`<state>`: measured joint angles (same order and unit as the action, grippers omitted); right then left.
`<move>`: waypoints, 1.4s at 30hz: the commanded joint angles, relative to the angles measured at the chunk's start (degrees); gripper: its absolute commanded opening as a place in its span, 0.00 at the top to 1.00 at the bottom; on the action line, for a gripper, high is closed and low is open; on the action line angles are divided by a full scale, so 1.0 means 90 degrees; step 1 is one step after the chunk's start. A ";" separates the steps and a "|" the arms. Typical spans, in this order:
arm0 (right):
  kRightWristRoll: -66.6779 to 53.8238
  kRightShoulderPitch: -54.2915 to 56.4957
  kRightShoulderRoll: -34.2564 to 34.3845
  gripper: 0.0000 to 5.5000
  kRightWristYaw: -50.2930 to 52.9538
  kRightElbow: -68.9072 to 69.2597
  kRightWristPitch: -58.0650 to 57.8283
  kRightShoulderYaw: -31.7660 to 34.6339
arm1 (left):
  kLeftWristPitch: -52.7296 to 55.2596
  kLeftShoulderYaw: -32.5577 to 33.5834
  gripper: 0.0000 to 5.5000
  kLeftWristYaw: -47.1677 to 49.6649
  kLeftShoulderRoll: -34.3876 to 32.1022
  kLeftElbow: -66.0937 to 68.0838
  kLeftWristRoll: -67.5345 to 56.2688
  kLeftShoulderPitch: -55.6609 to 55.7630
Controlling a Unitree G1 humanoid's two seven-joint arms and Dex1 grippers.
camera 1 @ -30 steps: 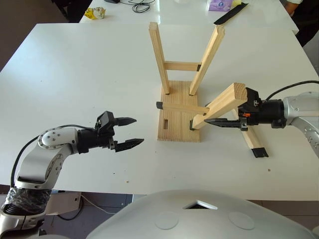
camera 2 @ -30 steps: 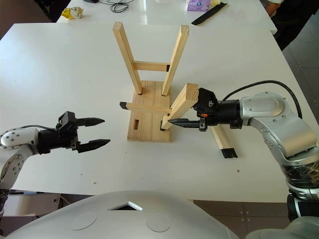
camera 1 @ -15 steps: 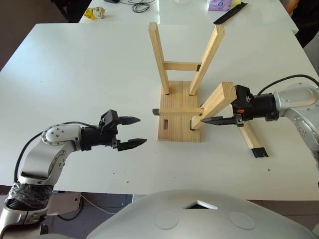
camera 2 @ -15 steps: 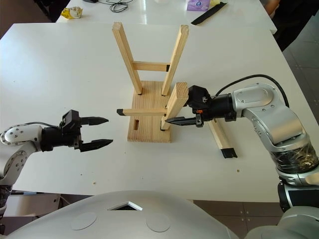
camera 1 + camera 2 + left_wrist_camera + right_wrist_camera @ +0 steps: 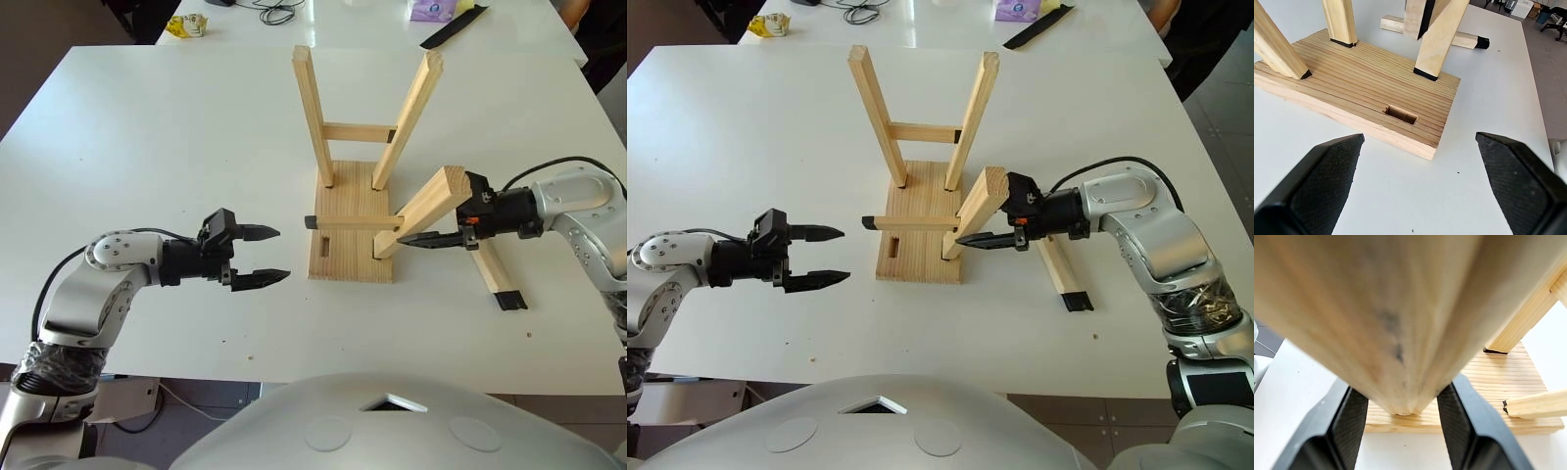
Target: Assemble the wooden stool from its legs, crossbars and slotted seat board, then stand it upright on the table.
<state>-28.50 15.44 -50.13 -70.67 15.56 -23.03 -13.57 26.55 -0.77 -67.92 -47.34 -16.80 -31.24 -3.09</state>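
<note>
Well, the right gripper clamps the tilted leg planted in the seat board, its crossbar pointing leftward at the spread-fingered left gripper.

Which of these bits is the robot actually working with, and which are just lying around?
Job: seat board; left upright leg; right upright leg; crossbar between them; tilted leg held in the right fingers, with its own crossbar; loose leg on the table.
Lying about, on the table behind: yellow packet; cables; purple packet; black strip.
</note>
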 commanded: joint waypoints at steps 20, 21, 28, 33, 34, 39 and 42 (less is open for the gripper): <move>0.1062 -0.0685 -0.0272 0.63 0.0027 -0.0364 -0.0252 -0.1492 | 0.0110 -0.0130 0.23 -0.0097 -0.0093 -0.0024 0.0104 0.0175; 0.1059 -0.0606 -0.0249 0.63 -0.0020 -0.0480 -0.0300 -0.1574 | 0.0115 -0.0137 0.23 -0.0079 -0.0079 -0.0036 0.0104 0.0175; 0.0801 -0.0200 -0.0185 0.63 -0.0501 -0.1185 -0.0644 -0.1933 | 0.0094 -0.0158 0.23 -0.0001 -0.0011 -0.0038 0.0110 0.0196; 0.0637 -0.0302 -0.0376 0.63 -0.0756 -0.1051 -0.0641 -0.1936 | 0.0082 -0.0123 0.23 0.0068 0.0034 -0.0095 0.0105 0.0110; 0.0627 -0.0381 -0.0479 0.63 -0.0823 -0.0863 -0.0610 -0.1961 | 0.0083 -0.0106 0.23 0.0089 0.0041 -0.0111 0.0097 0.0087; 0.0794 -0.0423 -0.0431 0.63 -0.0481 -0.0413 -0.0472 -0.1990 | 0.0065 -0.0094 0.23 0.0180 0.0086 -0.0101 0.0095 0.0081; 0.0718 -0.0236 -0.0225 0.63 -0.0187 -0.0299 -0.0590 -0.1888 | 0.0018 -0.0102 0.23 0.0216 0.0121 -0.0034 0.0127 0.0119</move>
<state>-29.13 18.17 -51.57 -73.49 14.60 -20.02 -23.19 26.97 -1.99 -66.82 -46.58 -17.19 -30.76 -2.56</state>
